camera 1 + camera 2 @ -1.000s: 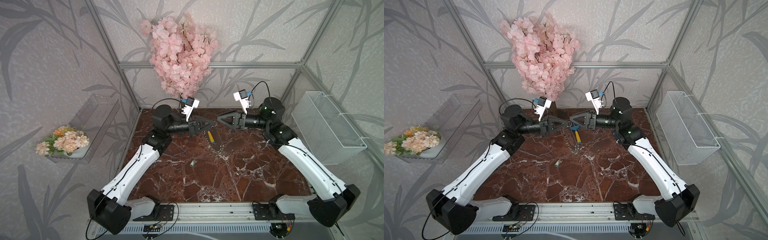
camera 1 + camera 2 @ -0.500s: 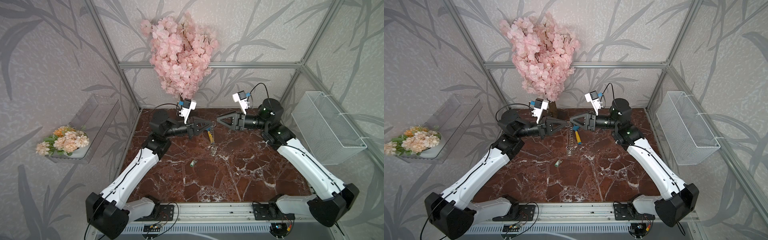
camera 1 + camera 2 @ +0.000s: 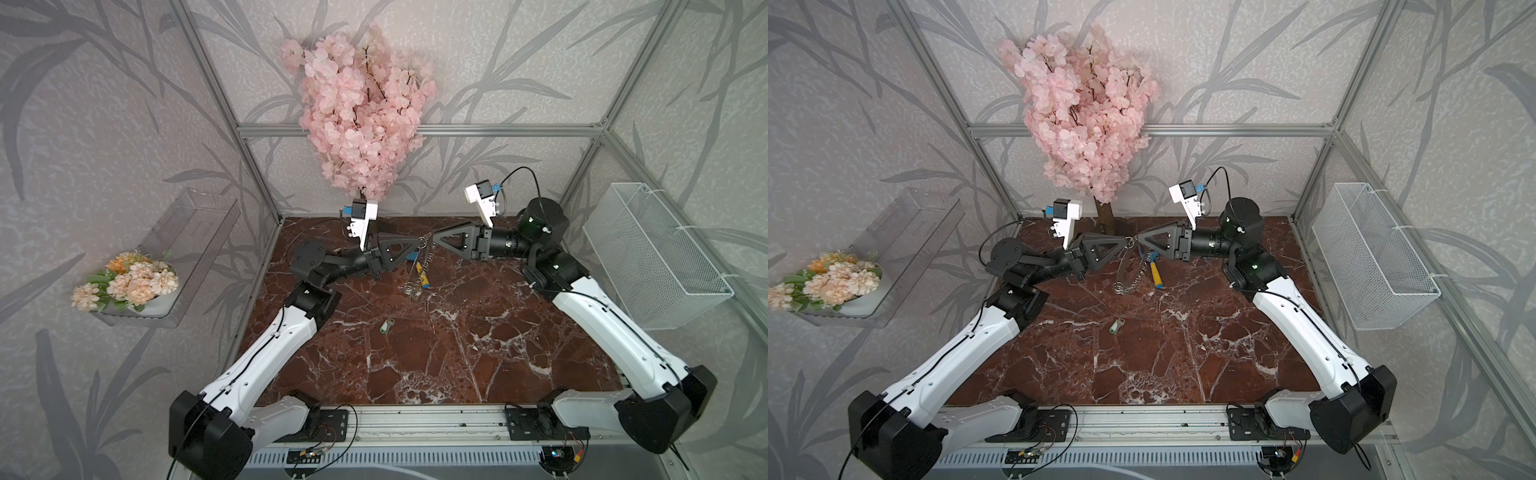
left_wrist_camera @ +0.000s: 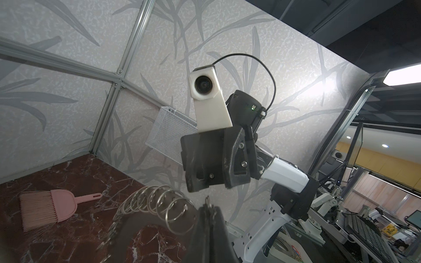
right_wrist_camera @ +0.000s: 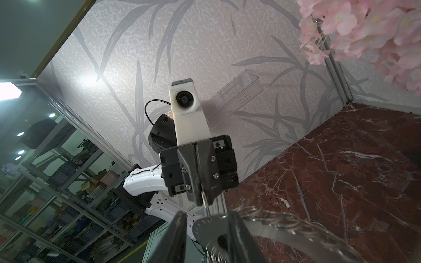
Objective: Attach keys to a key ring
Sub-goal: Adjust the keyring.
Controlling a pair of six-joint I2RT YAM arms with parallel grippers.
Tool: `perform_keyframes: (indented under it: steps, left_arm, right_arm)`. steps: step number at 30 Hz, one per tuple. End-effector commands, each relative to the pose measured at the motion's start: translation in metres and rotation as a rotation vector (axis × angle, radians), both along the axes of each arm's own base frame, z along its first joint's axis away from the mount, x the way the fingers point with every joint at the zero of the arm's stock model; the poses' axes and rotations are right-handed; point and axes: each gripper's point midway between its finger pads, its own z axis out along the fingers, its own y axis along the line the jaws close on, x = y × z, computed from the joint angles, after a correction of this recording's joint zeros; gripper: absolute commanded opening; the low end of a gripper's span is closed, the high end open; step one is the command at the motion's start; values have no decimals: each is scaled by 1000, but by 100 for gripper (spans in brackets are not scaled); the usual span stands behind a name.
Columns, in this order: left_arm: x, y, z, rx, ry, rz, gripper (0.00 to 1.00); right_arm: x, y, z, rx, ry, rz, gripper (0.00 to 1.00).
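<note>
The key ring point(image 3: 417, 270) point(image 3: 1126, 266) hangs edge-on between my two gripper tips, high over the back of the marble table. My left gripper point(image 3: 417, 245) point(image 3: 1124, 241) point(image 4: 208, 207) is shut on one small split ring at its rim. My right gripper point(image 3: 434, 239) point(image 3: 1139, 240) point(image 5: 206, 225) faces it tip to tip. Its jaws stand apart around the grey disc of the key ring point(image 5: 209, 230), which leans on one finger with a gap to the other. The key point(image 3: 386, 325) point(image 3: 1117, 325), silver with a pale green tag, lies alone on the table in front.
A blue-and-yellow toy fork point(image 3: 422, 274) point(image 3: 1156, 274) lies under the hanging ring. A pink brush point(image 4: 45, 210) lies on the table. A pink blossom tree point(image 3: 361, 112) stands at the back. A white wire basket point(image 3: 652, 253) hangs on the right wall, a clear shelf point(image 3: 195, 232) on the left.
My left arm has drawn slightly back to the left, with the key ring still hanging from it. The right gripper stays at the ring.
</note>
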Motion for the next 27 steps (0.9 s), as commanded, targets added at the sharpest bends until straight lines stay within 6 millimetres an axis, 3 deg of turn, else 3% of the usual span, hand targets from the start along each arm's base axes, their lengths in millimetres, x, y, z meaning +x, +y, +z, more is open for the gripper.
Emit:
perform_keyframes:
  steps: [1, 17, 27]
  left_arm:
    - [-16, 8, 26, -74, -80, 1, 0]
    - [-19, 7, 24, -92, -72, -5, 0]
    - [-23, 14, 35, -121, -95, 28, 0]
  right_arm:
    - [-4, 5, 5, 12, -28, 24, 35]
    - [-18, 18, 13, 35, -48, 85, 29]
    - [-15, 11, 1, 9, -46, 8, 29]
